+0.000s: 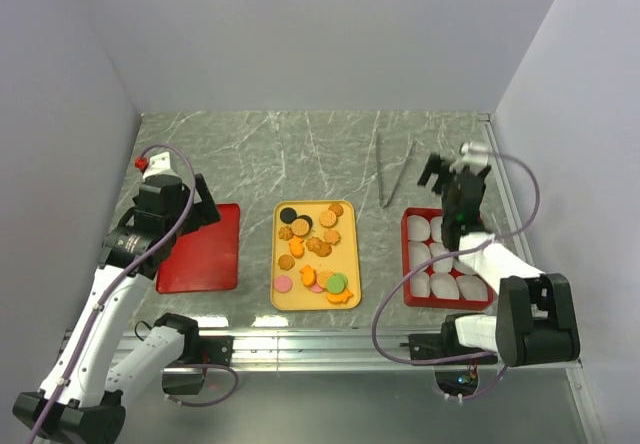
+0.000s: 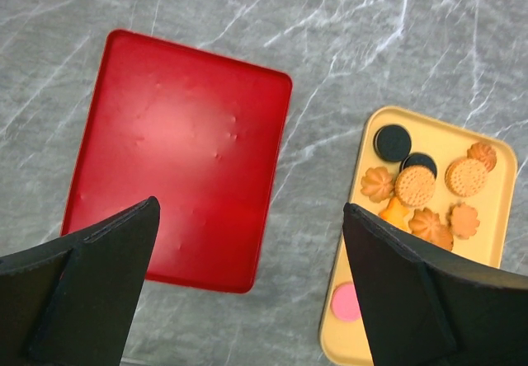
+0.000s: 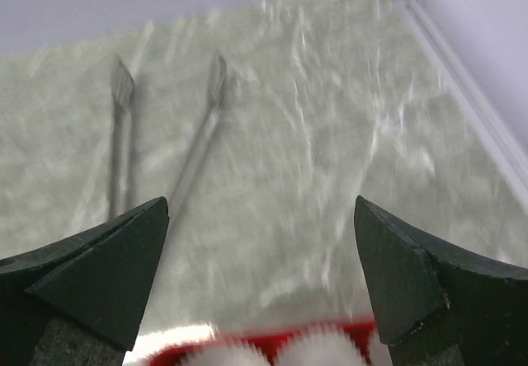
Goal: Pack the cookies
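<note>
The cookies (image 1: 316, 249), mostly orange and brown with a few black, pink and green, lie on a yellow tray (image 1: 280, 299) in the middle; some show in the left wrist view (image 2: 417, 186). A red box (image 1: 407, 264) at the right holds several white paper cups (image 1: 443, 286). My left gripper (image 1: 203, 204) is open and empty above the far edge of a red lid (image 1: 200, 249), also in its wrist view (image 2: 181, 143). My right gripper (image 1: 452, 171) is open and empty, raised beyond the box's far edge (image 3: 272, 337).
Metal tongs (image 1: 392, 174) lie on the marble table behind the box, also blurred in the right wrist view (image 3: 165, 135). Grey walls close the left, back and right. A metal rail (image 1: 330, 339) runs along the near edge.
</note>
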`<state>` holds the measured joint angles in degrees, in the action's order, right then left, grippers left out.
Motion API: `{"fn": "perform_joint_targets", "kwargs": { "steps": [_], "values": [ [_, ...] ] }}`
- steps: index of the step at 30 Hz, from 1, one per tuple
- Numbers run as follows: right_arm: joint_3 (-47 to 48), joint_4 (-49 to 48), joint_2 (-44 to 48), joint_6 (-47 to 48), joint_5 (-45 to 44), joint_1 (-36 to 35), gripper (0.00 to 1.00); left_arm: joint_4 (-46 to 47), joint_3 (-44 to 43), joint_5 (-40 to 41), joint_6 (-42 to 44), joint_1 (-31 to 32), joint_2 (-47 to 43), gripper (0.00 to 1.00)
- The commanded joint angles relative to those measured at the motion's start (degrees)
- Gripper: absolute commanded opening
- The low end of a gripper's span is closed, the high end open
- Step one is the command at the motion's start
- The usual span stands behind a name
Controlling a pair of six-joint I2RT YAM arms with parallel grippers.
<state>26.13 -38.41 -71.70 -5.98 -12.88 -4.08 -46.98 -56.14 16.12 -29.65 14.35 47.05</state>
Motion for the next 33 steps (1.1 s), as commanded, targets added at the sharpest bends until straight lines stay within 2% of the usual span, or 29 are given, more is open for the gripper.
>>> {"fn": "perform_joint_targets", "kwargs": {
  "steps": [1, 3, 5, 7, 8, 9, 12, 15, 16, 17, 19, 21, 22, 23, 25, 28, 30, 33],
  "values": [
    [14.61, 19.39, 2.44, -1.65, -0.31, -0.05, 1.00, 4.79, 0.76, 1.02, -0.32, 0.15, -0.64, 0.99],
    [20.24, 24.58, 3.76, -5.25, 2.94, -0.05, 1.00, 5.75, 1.47, 0.58, -0.41, 0.24, -0.47, 1.00],
    [23.86, 27.40, 3.24, -10.52, 2.34, -0.14, 1.00, 6.28, 2.00, 0.23, -0.85, 0.50, -0.38, 1.00],
    [30.34, 32.76, 2.19, -20.24, 0.05, -0.14, 1.00, 6.99, 3.05, -0.21, -1.55, 0.50, -0.55, 0.99],
    [31.69, 36.53, 2.01, -20.82, 1.97, -0.14, 1.00, 7.95, 3.49, -0.65, -1.81, 0.50, -0.73, 0.99],
    [32.31, 36.57, 2.27, -20.39, 9.82, -0.49, 1.00, 8.48, 4.36, -0.74, -1.82, 0.50, -1.08, 0.99],
    [31.27, 34.20, 4.46, -19.94, 22.35, -0.32, 1.00, 9.10, 4.81, -0.04, -1.64, 0.42, -1.26, 0.99],
    [28.36, 30.41, 1.05, -28.01, 31.67, 2.66, 1.00, 9.01, 4.99, 0.58, -2.16, 0.50, -1.69, 0.98],
    [31.76, 32.50, -0.96, -31.60, 33.87, 3.19, 1.00, 9.01, 5.16, 0.49, -2.43, 0.50, -1.87, 0.97],
    [34.75, 41.23, -5.33, -30.77, 33.46, 2.94, 1.00, 9.01, 5.25, 0.49, -2.52, 0.50, -2.05, 0.97],
    [42.81, 51.80, -9.05, -25.26, 31.10, 1.45, 1.00, 9.10, 5.25, 0.49, -2.61, 0.59, -2.05, 0.97],
    [46.62, 56.76, -13.27, -23.12, 24.61, -1.01, 1.00, 9.10, 5.25, 0.58, -2.61, 0.85, -1.96, 0.97],
    [51.52, 60.18, -15.03, -22.77, 20.92, -1.46, 1.00, 9.10, 5.25, 0.49, -2.61, 0.86, -1.87, 0.97],
    [54.09, 65.87, -18.96, -22.85, 19.23, -1.63, 1.00, 9.10, 5.25, 0.49, -2.61, 0.86, -1.87, 0.97],
    [60.92, 70.30, -23.11, -21.72, 19.92, -2.16, 1.00, 9.01, 5.34, 0.67, -2.69, 0.86, -2.05, 0.97],
    [70.33, 83.10, -30.85, -18.30, 11.41, -5.58, 1.00, 9.27, 5.43, 0.67, -2.52, 0.77, -2.49, 0.97],
    [74.92, 88.22, -37.00, -16.88, 6.33, -7.95, 1.00, 9.45, 5.51, 0.32, -2.43, 0.86, -2.75, 0.97],
    [79.95, 94.22, -43.42, -15.91, 4.18, -9.54, 1.00, 9.54, 5.60, 0.05, -2.26, 0.86, -2.66, 0.97]
  ]
}}
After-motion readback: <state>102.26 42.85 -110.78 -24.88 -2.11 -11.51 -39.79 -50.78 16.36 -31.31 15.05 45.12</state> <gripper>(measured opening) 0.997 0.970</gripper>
